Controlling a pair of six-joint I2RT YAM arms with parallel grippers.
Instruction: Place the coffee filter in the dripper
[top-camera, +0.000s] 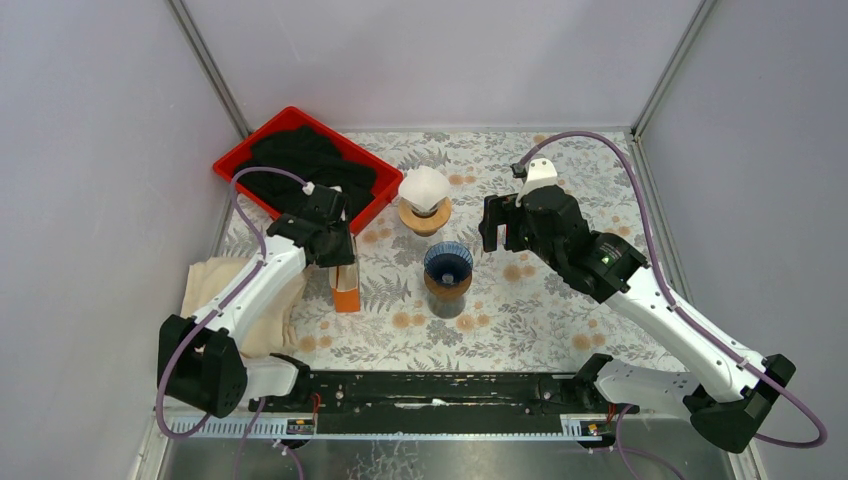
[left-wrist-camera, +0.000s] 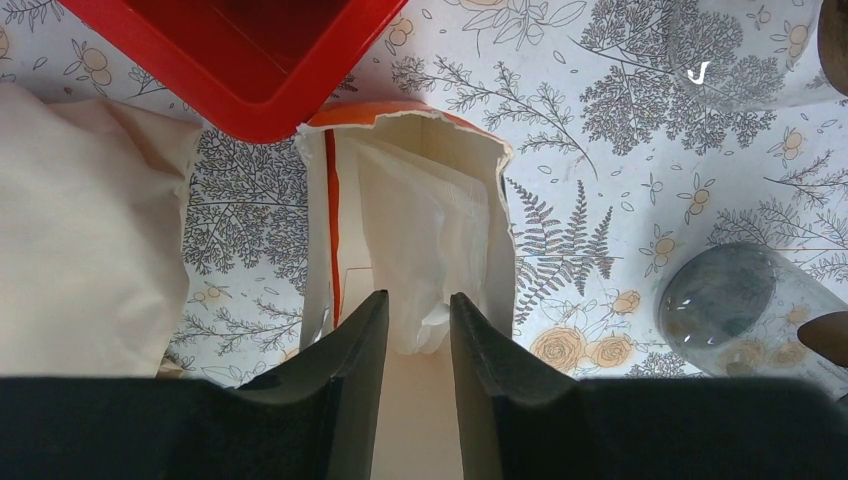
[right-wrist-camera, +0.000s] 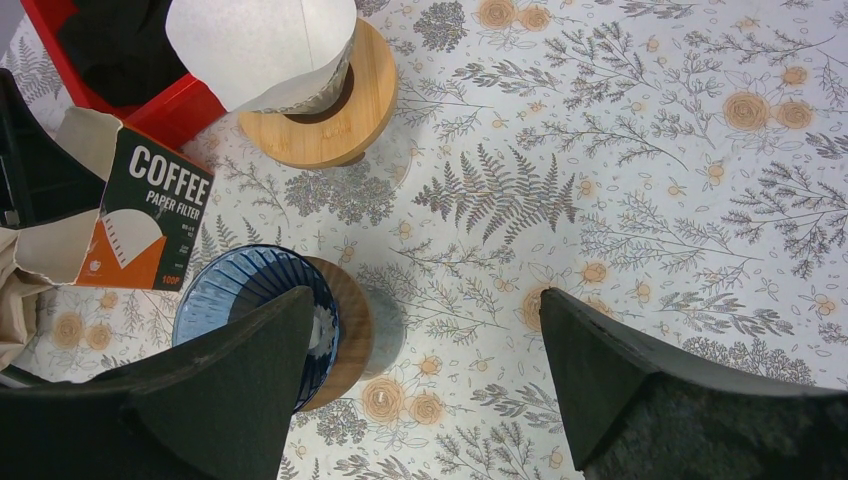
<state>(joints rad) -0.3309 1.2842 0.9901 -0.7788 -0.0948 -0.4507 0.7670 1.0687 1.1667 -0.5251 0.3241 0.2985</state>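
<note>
An open orange coffee filter box (top-camera: 345, 291) stands on the table, with white paper filters (left-wrist-camera: 420, 225) down inside it, below its torn top (left-wrist-camera: 495, 215). My left gripper (left-wrist-camera: 418, 298) hangs right over the box (top-camera: 335, 245). Its jaws stand a narrow gap apart, with the filters' edge between the fingertips. The blue ribbed dripper (top-camera: 447, 260) sits empty on a wooden collar over a glass, right of the box. My right gripper (right-wrist-camera: 424, 295) is wide open and empty, beside the blue dripper (right-wrist-camera: 240, 290), to its right in the top view (top-camera: 495, 225).
A second dripper on a wooden base (right-wrist-camera: 350, 120) holds a white filter (top-camera: 424, 187) behind the blue one. A red tray (top-camera: 240, 155) with black cloth sits at the back left. A beige cloth (top-camera: 215, 280) lies left of the box.
</note>
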